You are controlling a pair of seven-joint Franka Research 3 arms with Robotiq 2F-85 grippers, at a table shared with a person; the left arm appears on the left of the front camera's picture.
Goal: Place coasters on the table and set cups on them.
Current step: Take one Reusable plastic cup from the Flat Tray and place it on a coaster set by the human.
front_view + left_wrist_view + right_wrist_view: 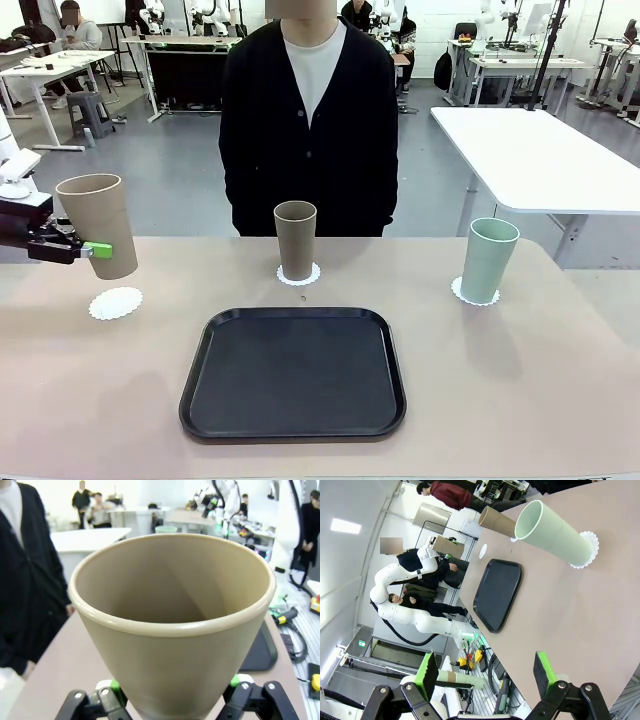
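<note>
A tan cup (pixel 98 224) is gripped low on its wall by the left gripper (pixel 84 248), jaws clamped on either side, and is held in the air, tilted slightly, just above the left coaster (pixel 116 302); whether its base is touching the coaster can't be told for sure from the front view, though a gap seems visible. In the left wrist view the cup's open mouth (pixel 172 587) is seen from above with a green pad (pixel 115 685) pressed against each side. A second tan cup (pixel 295 240) is set upright on the middle coaster (pixel 298 274), just in front of the person (pixel 308 120) standing at the far edge. The mint cup (pixel 487 259) is set upright on the right coaster (pixel 474 294). A black tray (pixel 293 373) is laid on the table (pixel 520 400), near side, between the coasters. The right gripper (pixel 487 672) is seen spread wide with nothing between its fingers, held well off from the mint cup (pixel 552 532) and tray (pixel 498 592).
</note>
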